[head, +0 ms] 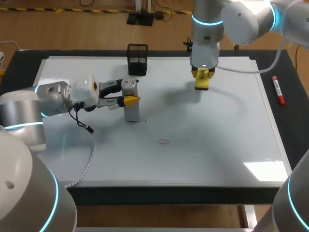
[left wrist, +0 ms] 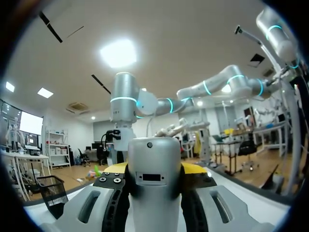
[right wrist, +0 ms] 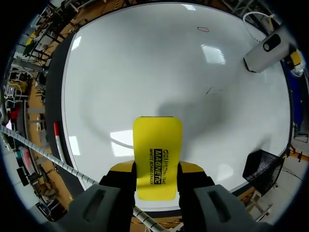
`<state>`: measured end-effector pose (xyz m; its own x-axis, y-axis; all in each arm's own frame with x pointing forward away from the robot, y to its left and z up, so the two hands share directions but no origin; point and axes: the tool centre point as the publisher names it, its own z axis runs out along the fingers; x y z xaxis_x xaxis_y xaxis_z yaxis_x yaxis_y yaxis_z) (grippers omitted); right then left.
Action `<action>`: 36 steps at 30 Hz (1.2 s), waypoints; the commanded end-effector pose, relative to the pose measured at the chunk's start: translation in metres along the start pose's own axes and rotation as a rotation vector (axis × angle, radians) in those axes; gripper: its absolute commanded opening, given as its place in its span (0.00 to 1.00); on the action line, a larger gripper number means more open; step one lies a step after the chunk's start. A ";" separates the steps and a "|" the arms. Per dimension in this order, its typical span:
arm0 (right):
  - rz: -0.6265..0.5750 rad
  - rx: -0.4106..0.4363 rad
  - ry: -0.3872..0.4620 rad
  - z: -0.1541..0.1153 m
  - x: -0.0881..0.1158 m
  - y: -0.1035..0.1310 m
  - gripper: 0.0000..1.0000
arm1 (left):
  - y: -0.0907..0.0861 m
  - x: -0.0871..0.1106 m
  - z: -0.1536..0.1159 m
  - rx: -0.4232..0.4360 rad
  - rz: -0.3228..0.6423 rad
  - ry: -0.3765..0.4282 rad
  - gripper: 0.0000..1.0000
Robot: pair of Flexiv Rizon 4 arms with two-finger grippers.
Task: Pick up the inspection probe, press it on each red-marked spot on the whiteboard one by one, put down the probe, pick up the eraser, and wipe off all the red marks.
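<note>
Probe (head: 131,110) is clamped in left gripper (head: 131,100) left of centre, eraser (head: 202,84) is pinched by right gripper (head: 203,73) upper middle; arm clash is risked if red mark (head: 164,141), lower centre, is approached by both.

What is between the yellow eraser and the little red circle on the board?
Nothing but bare whiteboard. The head view shows only white surface and a faint shadow between the eraser and the red circle.
</note>
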<state>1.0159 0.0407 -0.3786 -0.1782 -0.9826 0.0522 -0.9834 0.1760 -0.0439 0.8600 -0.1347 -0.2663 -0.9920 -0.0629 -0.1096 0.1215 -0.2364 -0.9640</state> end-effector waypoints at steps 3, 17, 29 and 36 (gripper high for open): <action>-0.002 0.001 0.001 -0.001 0.001 0.000 0.00 | 0.002 -0.003 -0.001 -0.014 -0.004 0.009 0.00; -0.002 0.001 0.001 -0.001 0.001 0.000 0.00 | 0.009 -0.009 0.004 -0.102 -0.024 0.030 0.00; -0.002 0.001 0.001 -0.001 0.001 0.000 0.00 | 0.008 -0.006 0.004 -0.106 -0.024 0.028 0.00; -0.002 0.001 0.001 -0.001 0.001 0.000 0.00 | 0.001 -0.005 0.004 -0.088 -0.014 0.020 0.00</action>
<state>1.0159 0.0407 -0.3786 -0.1782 -0.9826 0.0522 -0.9834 0.1760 -0.0439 0.8673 -0.1398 -0.2689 -0.9946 -0.0345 -0.0979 0.1019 -0.1473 -0.9838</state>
